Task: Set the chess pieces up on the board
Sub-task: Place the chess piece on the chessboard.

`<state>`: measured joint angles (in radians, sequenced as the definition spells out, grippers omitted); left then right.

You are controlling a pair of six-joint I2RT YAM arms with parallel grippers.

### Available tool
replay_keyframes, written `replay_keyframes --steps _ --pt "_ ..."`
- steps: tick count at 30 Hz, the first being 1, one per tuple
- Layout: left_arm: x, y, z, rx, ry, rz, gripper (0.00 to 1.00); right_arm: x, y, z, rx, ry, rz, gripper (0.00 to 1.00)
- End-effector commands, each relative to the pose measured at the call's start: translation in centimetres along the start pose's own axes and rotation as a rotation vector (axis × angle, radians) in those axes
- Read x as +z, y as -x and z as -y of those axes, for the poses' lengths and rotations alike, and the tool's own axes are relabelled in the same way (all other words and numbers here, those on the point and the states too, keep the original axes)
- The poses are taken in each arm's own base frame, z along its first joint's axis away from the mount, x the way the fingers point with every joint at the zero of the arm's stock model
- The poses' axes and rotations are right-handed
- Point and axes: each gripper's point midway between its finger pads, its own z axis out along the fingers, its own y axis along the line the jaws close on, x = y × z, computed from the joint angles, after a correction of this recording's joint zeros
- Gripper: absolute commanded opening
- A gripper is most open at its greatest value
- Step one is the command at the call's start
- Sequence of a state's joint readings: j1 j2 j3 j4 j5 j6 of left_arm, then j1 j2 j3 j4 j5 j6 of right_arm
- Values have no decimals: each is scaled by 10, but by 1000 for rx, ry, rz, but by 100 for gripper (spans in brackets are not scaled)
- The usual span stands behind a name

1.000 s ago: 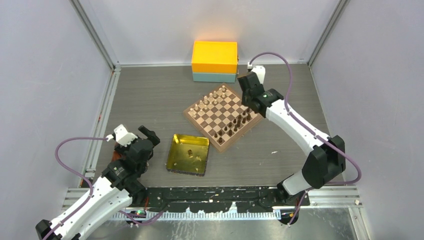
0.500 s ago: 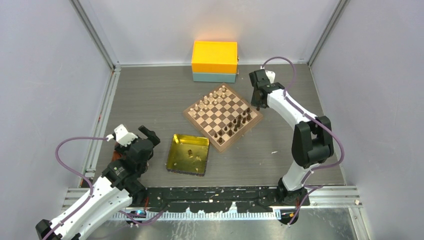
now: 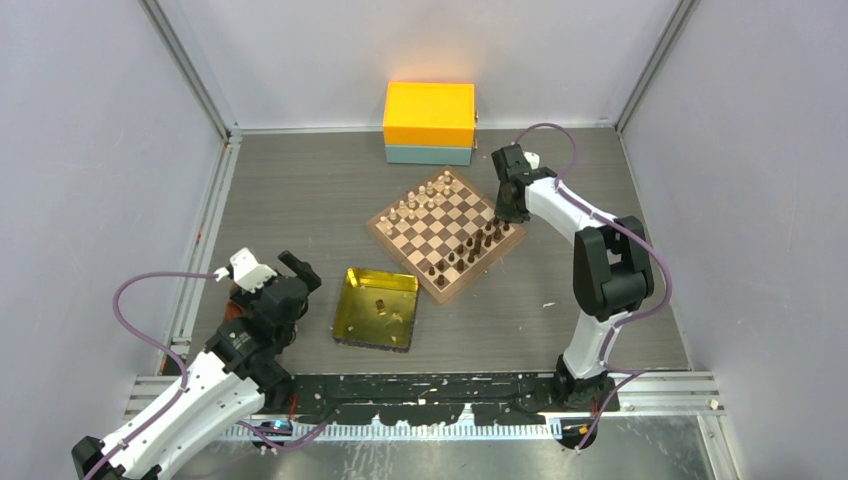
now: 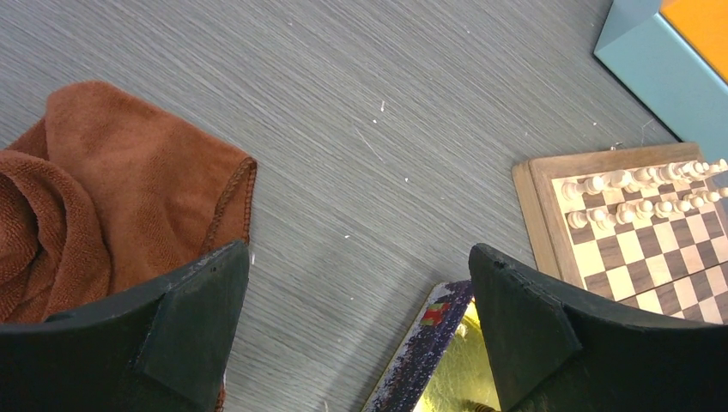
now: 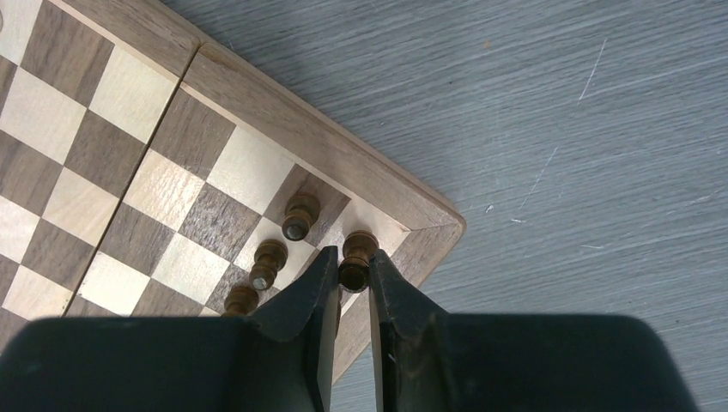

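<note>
Far left: left gripper [image 3: 275,272] low over brown cloth [image 4: 103,189], jaws wide apart, nothing between.

Next right: gold tray [image 3: 345,305], dark chessman [image 3: 381,305] inside.

Centre: board [image 3: 440,225], turned cornerwise. Pale chessmen [image 3: 425,198] lined along far-left side, dark chess pieces [image 3: 468,252] along near-right side.

Behind board: orange-and-teal box [image 3: 428,125].

Right corner of board: right gripper [image 5: 348,268] pinched closed on corner piece [image 5: 359,246], upright on the corner square, other dark pieces just beside.
</note>
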<state>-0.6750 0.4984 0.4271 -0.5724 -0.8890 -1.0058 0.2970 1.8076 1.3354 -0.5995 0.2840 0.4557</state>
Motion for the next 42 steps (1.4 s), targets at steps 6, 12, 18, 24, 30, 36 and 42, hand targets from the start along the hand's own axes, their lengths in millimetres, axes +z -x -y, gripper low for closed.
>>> replay_keyframes --steps 6,12,18,24,30,36,42 --pt "1 13 11 -39 -17 47 100 5 14 -7 36 33 34 7" --pt "2 12 11 -39 -15 46 100 8 10 -7 38 34 26 14" --pt "2 11 11 -37 -15 42 100 8 8 -6 39 34 23 18" --pt "2 9 10 -37 -14 36 100 4 8 -5 40 34 25 17" --pt "1 9 9 -40 -15 36 100 2 4 -2 45 33 24 15" --pt "1 9 10 -42 -19 33 100 0 3 -1 47 33 24 15" --pt "1 8 10 -43 -18 32 100 -3 2 1 48 31 29 15"
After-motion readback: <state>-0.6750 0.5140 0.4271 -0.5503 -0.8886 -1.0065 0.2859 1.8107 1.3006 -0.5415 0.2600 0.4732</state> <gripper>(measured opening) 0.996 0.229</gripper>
